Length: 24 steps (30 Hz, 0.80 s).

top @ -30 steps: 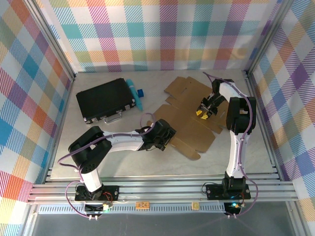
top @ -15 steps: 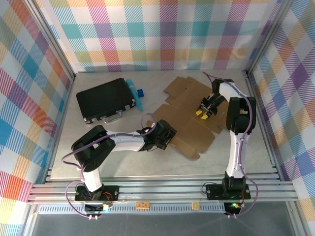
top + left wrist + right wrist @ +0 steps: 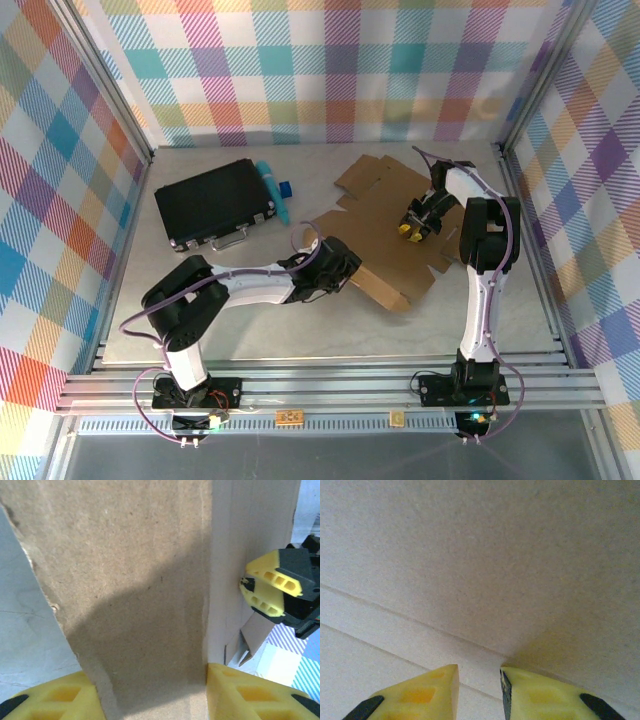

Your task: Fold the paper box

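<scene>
- The paper box (image 3: pixel 385 250) lies unfolded on the right-middle of the table (image 3: pixel 250 335), between the two arms. Its far flaps are flat and its near-left panel looks tilted up off the surface.
- The left wrist view shows bare brown board (image 3: pixel 135 580) with a crease running down it. The right wrist view shows pale board (image 3: pixel 495 555) crossed by two score lines.
- The black case (image 3: pixel 212 205) sits closed at the far left, well apart from the box. A teal stick (image 3: pixel 273 190) and a small blue piece (image 3: pixel 286 187) lie just beside it.
- The left arm stretches low across the table, with the left gripper (image 3: pixel 348 268) at the box's near-left edge. Its fingers are spread (image 3: pixel 150 697) and cardboard fills the gap. They are closing on it.
- The right arm reaches forward and bends down, with the right gripper (image 3: pixel 410 228) tip-down on the box's middle. Its fingertips stand narrowly apart (image 3: pixel 479 680), pinching nothing. It also shows against the board's edge (image 3: pixel 247 585).
- The board under the left wrist is hidden.
</scene>
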Available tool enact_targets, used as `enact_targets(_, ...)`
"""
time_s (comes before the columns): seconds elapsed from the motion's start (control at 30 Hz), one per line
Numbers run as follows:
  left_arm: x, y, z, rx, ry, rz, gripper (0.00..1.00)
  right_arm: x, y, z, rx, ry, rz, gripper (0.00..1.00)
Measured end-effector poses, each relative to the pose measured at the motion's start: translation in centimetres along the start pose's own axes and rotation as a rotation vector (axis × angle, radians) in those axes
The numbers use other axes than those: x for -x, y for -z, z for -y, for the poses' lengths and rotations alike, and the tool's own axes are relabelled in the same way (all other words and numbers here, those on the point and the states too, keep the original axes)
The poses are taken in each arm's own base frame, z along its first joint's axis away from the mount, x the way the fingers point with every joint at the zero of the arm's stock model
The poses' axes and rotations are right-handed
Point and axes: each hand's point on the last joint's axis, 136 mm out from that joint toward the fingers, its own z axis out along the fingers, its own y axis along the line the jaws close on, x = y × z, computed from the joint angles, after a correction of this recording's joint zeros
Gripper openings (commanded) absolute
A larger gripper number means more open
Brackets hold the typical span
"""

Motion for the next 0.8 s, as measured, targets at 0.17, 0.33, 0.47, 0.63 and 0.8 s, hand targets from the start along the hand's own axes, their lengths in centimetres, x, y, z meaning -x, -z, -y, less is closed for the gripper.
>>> enact_targets(0.17,0.2,1.0,1.2,-0.025,-0.02,0.008,0.48,0.0,0.0,0.0,0.0,0.0,0.0,0.31)
enact_targets(0.33,0.3,1.4,1.5,-0.034,-0.031,0.008,0.47,0.0,0.0,0.0,0.0,0.0,0.0,0.31)
enact_targets(0.47,0.4,1.4,1.2,-0.019,-0.037,0.014,0.41,0.0,0.0,0.0,0.0,0.0,0.0,0.31)
enact_targets(0.63,0.5,1.5,1.0,-0.011,-0.047,0.022,0.05,0.0,0.0,0.0,0.0,0.001,0.0,0.31)
enact_targets(0.8,0.9,1.9,1.0,-0.002,-0.04,0.044,0.0,0.7,0.4,0.0,-0.002,0.005,0.027,0.3)
